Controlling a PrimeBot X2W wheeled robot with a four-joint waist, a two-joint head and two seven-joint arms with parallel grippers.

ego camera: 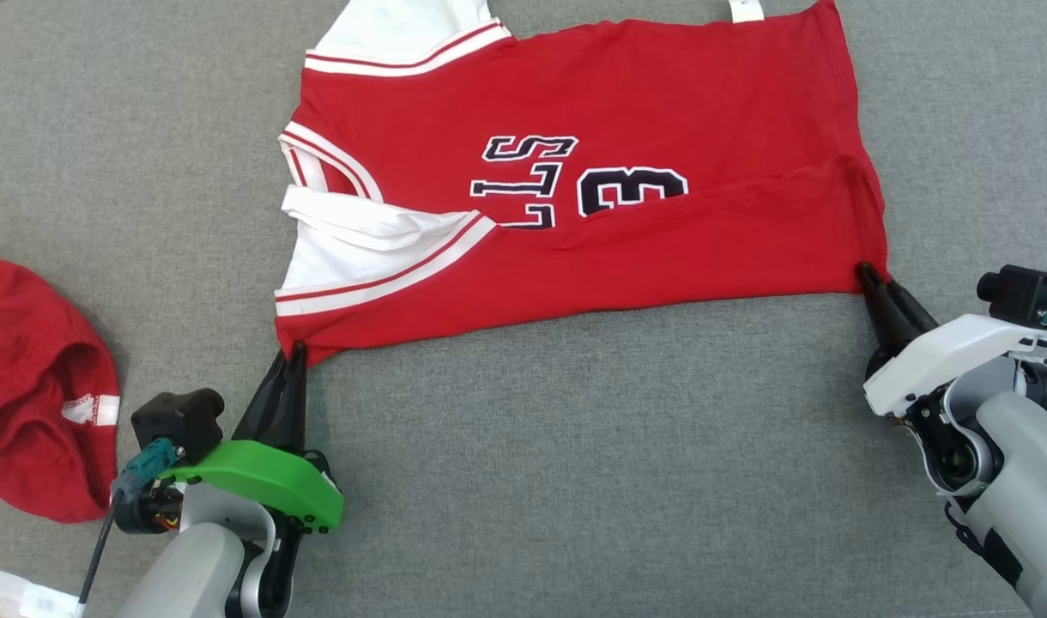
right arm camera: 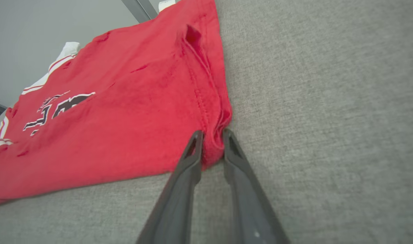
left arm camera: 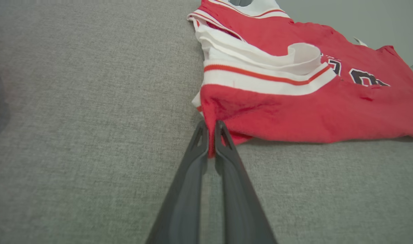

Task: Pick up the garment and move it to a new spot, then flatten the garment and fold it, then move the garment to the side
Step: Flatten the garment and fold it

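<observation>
One red jersey (ego camera: 575,154) flat on grey desk (ego camera: 575,481); long axis left–right, armholes toward robot's left, hem right; near edge folded over; two grippers: left gripper (ego camera: 293,350) pinches near-left corner; right gripper (ego camera: 867,273) pinches near-right hem corner; one other red garment (ego camera: 34,378) far left.

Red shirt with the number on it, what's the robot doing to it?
The robot is working on a red jersey that lies on a grey fabric surface. Its left gripper pinches the jersey's near left corner, and its right gripper pinches the near right corner. The near edge is already folded over part of the lettering. Another red garment lies off to the left.
</observation>
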